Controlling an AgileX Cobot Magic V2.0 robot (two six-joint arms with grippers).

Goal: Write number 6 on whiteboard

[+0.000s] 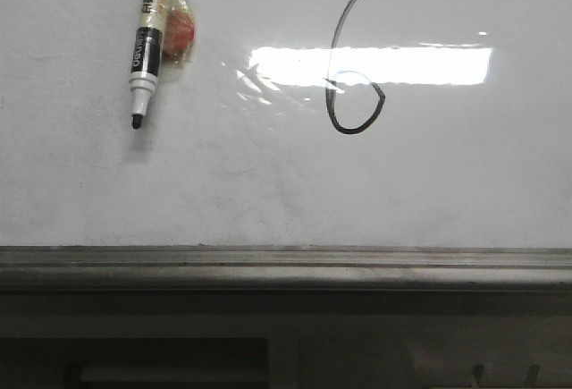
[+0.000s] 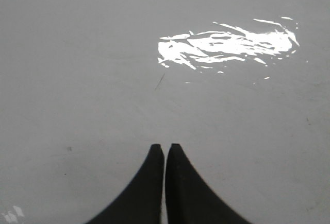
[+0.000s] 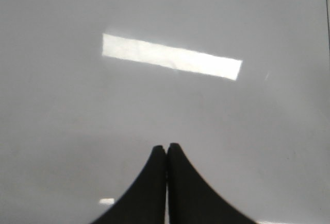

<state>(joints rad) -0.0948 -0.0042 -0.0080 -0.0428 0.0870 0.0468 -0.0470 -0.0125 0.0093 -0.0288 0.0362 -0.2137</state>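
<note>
A finished 6, pen lying free

The number 6 (image 1: 353, 63) sits right of centre on the whiteboard (image 1: 268, 192); the marker (image 1: 148, 36) lies well apart. Left gripper (image 2: 165, 148) and right gripper (image 3: 166, 148) are pressed together, empty; best kept off the wet ink.

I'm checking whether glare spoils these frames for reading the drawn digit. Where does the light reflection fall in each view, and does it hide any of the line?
Front view: a bright rectangular reflection on the whiteboard crosses the number 6, whose stroke thins there but stays readable. Left wrist view: ragged glare, no digit visible. Right wrist view: a clean slanted bar, no digit visible.
</note>
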